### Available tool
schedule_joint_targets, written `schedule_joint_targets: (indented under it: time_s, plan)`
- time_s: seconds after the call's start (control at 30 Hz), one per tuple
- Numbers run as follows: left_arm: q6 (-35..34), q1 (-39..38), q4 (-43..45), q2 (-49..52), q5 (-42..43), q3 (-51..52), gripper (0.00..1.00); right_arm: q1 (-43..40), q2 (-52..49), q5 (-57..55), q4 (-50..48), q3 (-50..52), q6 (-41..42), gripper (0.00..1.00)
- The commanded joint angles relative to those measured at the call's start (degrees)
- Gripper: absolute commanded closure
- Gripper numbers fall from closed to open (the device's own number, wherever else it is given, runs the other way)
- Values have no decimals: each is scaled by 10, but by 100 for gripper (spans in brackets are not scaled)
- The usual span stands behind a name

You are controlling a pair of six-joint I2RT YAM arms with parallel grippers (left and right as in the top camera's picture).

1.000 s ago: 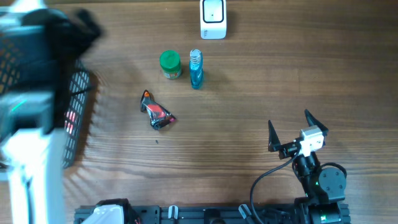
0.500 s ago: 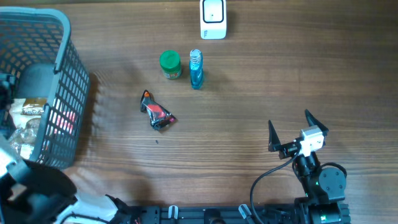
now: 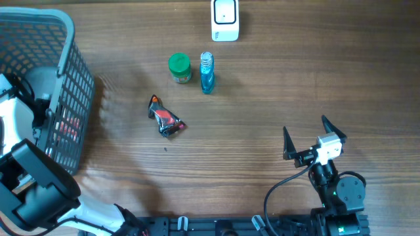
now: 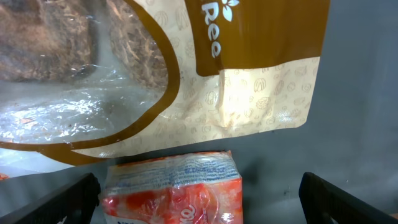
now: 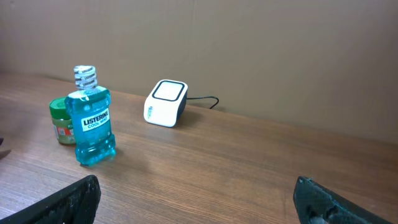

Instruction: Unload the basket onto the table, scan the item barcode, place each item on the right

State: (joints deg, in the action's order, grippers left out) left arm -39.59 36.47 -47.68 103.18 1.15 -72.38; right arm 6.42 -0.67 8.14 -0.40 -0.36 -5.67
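Scanner [image 3: 225,19] at far edge; left pincer [image 4: 199,198] released in basket [image 3: 73,72], right pincer [image 3: 304,128] released over open table [image 3: 275,78].

R arm [image 3: 336,189]: black joints, white block at wrist, small green LED, black cable [image 3: 275,193] looping by base. Fingers [image 3: 287,143] black, pointed. L arm [image 3: 39,183]: white shell w/ boxy black housing, reaching into basket.
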Motion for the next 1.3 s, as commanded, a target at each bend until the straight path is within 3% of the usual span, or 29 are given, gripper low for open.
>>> schedule_joint_targets:
  time_s: [0.0,0.33,0.37,0.4,0.43,0.67,0.73,0.77,0.87,0.9,1.0,1.07,1.1,1.2,1.27]
  plan:
    - [-25,-1,1,7,-12,3,0,-1,4,7,-2,1,-3,0]
    - [-35,-3,23,28,-23,36,2,-1,4,7,-2,1,-3,0]
    - [-35,-3,23,28,-22,36,13,-1,4,7,-2,1,-3,0]
    - [-35,-3,20,27,-23,36,33,-1,4,7,-2,1,-3,0]
    - [-35,-3,18,26,-23,36,43,-1,4,7,-2,1,-3,0]
    - [-31,-3,0,-2,-18,19,52,-1,4,7,-2,1,-3,0]
    - [-31,-3,-54,-38,-18,-55,51,-1,4,7,-2,1,-3,0]
    - [-26,-2,-113,-70,-19,-150,51,-1,4,7,-2,1,-3,0]
    - [-24,-2,-169,-110,-19,-291,50,-1,4,7,-2,1,-3,0]
    - [-25,-2,-192,-134,-15,-384,50,-1,4,7,-2,1,-3,0]
    - [-25,-10,-214,-178,98,-502,49,-1,4,7,-2,1,-3,0]
    - [-31,-70,-186,-216,197,-517,49,-1,4,7,-2,1,-3,0]
    - [-31,-99,-186,-221,192,-517,49,-1,4,7,-2,1,-3,0]
    - [-26,-267,-206,-207,116,-512,48,-1,4,7,-2,1,-3,0]
    - [-11,-399,-227,-167,2,-503,48,-1,4,7,-2,1,-4,0]
